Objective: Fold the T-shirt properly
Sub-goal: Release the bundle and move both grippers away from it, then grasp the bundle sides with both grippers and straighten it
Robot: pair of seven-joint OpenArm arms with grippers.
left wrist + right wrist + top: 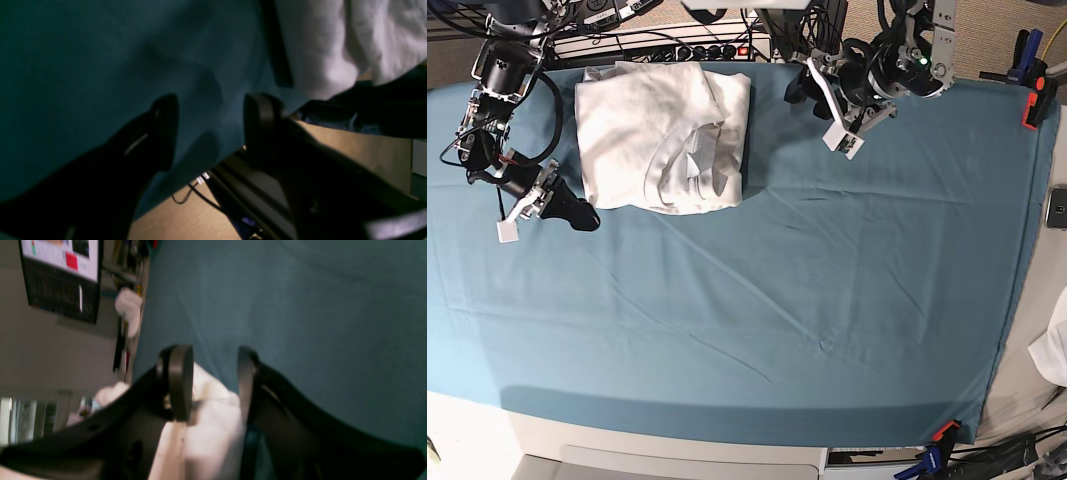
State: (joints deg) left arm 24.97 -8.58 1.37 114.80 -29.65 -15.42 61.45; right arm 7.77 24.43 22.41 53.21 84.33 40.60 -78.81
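A: Left wrist view?
B: The left gripper (210, 131) is part open, released, holding nothing, above the teal cover (100, 66). The T-shirt (333, 43) sits far right, cut off.
A: Right wrist view?
B: The right gripper (213, 383) has its 2 jaws parted, empty; white cloth behind is blurred.
A: Base view?
B: T-shirt (662, 135) folded at the far left, between both arms, neither touching it.

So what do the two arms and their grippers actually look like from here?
Both arms are black with exposed black cables. The left gripper and right gripper each have two curved matte-black fingers ending in flat rounded pads. A small white block sits near each wrist.
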